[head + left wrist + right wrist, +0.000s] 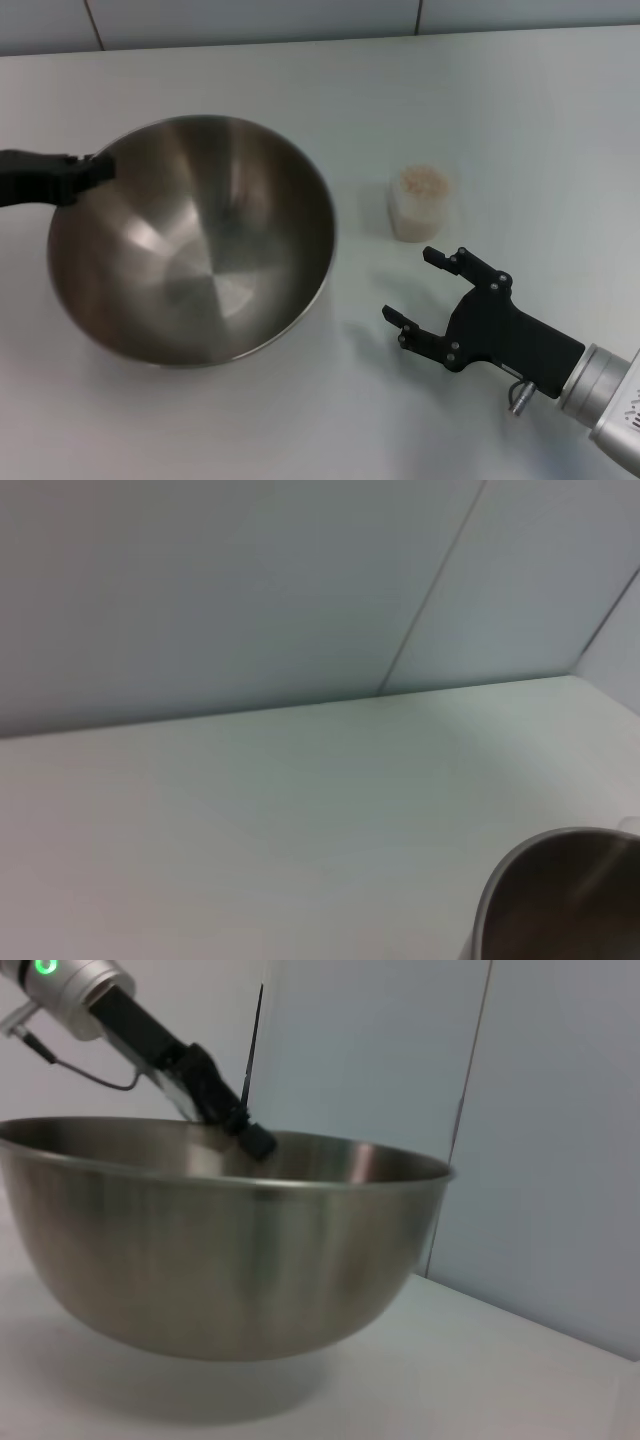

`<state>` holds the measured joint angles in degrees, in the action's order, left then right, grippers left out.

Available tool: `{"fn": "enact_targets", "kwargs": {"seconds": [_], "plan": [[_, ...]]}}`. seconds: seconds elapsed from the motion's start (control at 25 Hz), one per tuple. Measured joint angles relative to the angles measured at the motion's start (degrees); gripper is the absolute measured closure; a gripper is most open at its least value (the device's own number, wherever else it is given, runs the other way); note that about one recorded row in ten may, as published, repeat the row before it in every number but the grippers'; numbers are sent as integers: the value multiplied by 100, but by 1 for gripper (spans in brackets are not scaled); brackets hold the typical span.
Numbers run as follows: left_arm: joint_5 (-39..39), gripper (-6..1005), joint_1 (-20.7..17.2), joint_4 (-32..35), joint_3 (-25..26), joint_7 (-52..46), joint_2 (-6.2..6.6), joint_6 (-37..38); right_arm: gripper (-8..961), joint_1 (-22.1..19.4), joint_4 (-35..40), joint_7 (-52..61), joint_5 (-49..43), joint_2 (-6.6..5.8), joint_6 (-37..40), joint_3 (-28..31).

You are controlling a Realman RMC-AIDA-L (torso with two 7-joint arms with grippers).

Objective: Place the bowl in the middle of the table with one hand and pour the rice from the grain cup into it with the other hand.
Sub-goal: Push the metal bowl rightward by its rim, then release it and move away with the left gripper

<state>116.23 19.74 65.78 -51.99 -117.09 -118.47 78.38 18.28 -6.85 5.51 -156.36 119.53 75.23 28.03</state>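
The steel bowl is at the left-middle of the white table. My left gripper is shut on its far-left rim. In the right wrist view the bowl hangs just above the table over its shadow, with the left gripper on the rim. Part of the bowl's rim shows in the left wrist view. The grain cup, full of rice, stands upright to the right of the bowl. My right gripper is open and empty, low over the table just in front of the cup.
A tiled wall runs along the table's far edge. Bare tabletop lies to the right of the cup and in front of the bowl.
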Motion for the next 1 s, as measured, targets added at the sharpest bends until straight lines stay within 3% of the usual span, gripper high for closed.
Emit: {"fn": "enact_targets", "kwargs": {"seconds": [0.16,0.4,0.68,1.0], "plan": [[0,941,84,25,-69,-22,0,-3,144,-10,-8,0,0,0,0,0],[-1,928,501,-19,-316,-30,-14,-193,144,-46,-19,0,0,8,0,-1],[-2,913,638,-126,-725,-29,-18,-643,144,-154,-69,-14,0,9,16,-2],[-4,896,804,-351,-742,19,-14,-675,145,-235,-121,-27,0,9,47,-12]]}}
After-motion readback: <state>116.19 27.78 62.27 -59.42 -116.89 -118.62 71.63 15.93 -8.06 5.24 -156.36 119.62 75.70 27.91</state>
